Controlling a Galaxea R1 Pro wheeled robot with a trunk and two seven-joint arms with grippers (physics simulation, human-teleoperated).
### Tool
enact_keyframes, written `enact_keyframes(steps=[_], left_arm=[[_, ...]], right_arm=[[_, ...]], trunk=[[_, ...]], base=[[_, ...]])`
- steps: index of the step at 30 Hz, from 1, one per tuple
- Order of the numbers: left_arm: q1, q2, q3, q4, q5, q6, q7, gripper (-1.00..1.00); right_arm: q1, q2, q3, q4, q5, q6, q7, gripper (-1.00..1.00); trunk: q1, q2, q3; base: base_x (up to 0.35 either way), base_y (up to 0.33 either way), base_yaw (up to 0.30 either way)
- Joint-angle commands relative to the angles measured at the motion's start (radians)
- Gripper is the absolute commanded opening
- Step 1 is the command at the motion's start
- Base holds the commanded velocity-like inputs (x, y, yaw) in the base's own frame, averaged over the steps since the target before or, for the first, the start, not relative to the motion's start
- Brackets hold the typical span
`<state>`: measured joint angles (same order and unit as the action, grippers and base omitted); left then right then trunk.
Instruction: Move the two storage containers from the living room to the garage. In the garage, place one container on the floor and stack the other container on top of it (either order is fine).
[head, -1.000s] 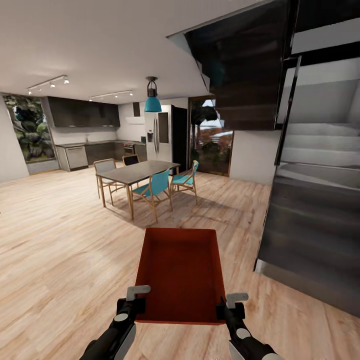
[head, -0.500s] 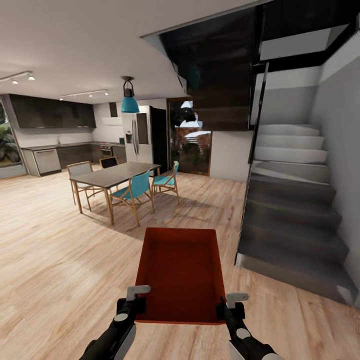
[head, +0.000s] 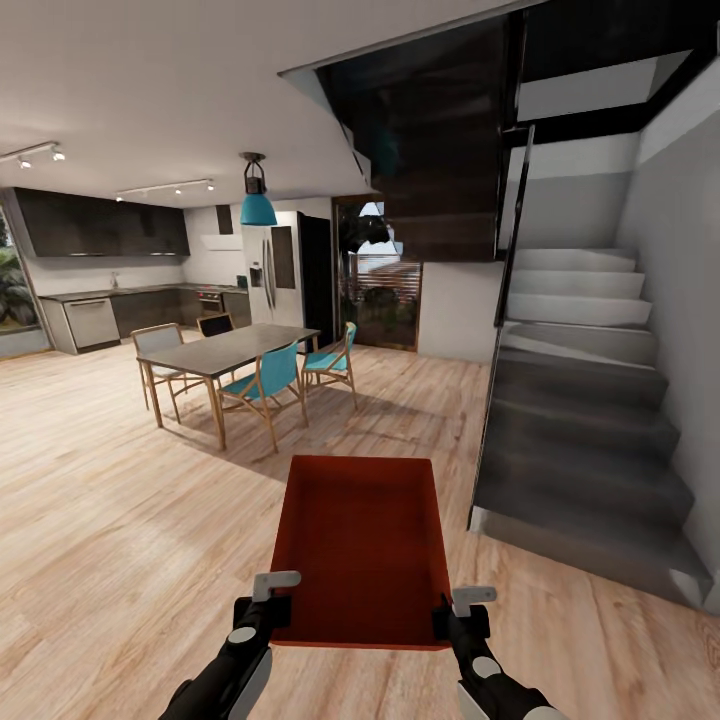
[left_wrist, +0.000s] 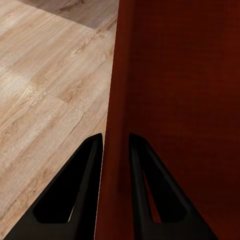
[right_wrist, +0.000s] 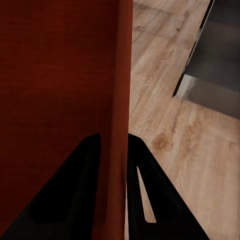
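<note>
One red-orange storage container (head: 362, 545) hangs in front of me above a light wood-plank floor, open side up and nothing in it. My left gripper (head: 272, 600) is shut on its left wall near the closest corner, and my right gripper (head: 452, 612) is shut on its right wall. In the left wrist view the black fingers (left_wrist: 75, 192) pinch the container's thin red wall (left_wrist: 117, 125) from both sides. The right wrist view has the same grip, with the fingers (right_wrist: 85, 190) straddling the red wall (right_wrist: 122, 100).
A grey staircase (head: 590, 440) with a dark railing rises at the right, its lowest step close to the container. A dining table (head: 230, 350) with teal chairs (head: 275, 385) stands ahead on the left. Behind it lie a dark kitchen (head: 110, 270), a fridge (head: 280, 270) and a glass door (head: 380, 285).
The view swung to the right over the last second, bringing the staircase into fuller view and pushing the kitchen leftward. The container and both grippers keep the same hold.
</note>
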<state>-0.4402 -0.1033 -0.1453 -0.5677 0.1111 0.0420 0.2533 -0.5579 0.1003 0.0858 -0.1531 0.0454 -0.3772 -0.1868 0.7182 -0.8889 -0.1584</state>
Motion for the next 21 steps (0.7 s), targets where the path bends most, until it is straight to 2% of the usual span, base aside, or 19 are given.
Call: enact_keyframes(steps=[1, 14, 21], left_arm=[[0.000, 0.005, -0.007, 0.003, 0.016, 0.006, 0.040, -1.00], [0.000, 0.005, -0.007, 0.001, 0.016, 0.006, 0.040, -1.00], [0.000, 0.005, -0.007, 0.000, 0.016, 0.006, 0.040, -1.00]], right_arm=[[-0.002, -0.001, -0.021, -0.002, 0.000, -0.050, -0.017, -1.00], [-0.002, -0.001, -0.021, -0.002, 0.005, -0.051, -0.016, -1.00], [-0.002, -0.001, -0.021, -0.002, 0.004, -0.052, -0.016, -1.00]], trunk=[[0.000, -0.001, -0.001], [0.000, -0.001, -0.001], [0.000, -0.001, 0.003]], base=[[0.000, 0.000, 0.000], [0.000, 0.000, 0.000], [0.000, 0.000, -0.211]])
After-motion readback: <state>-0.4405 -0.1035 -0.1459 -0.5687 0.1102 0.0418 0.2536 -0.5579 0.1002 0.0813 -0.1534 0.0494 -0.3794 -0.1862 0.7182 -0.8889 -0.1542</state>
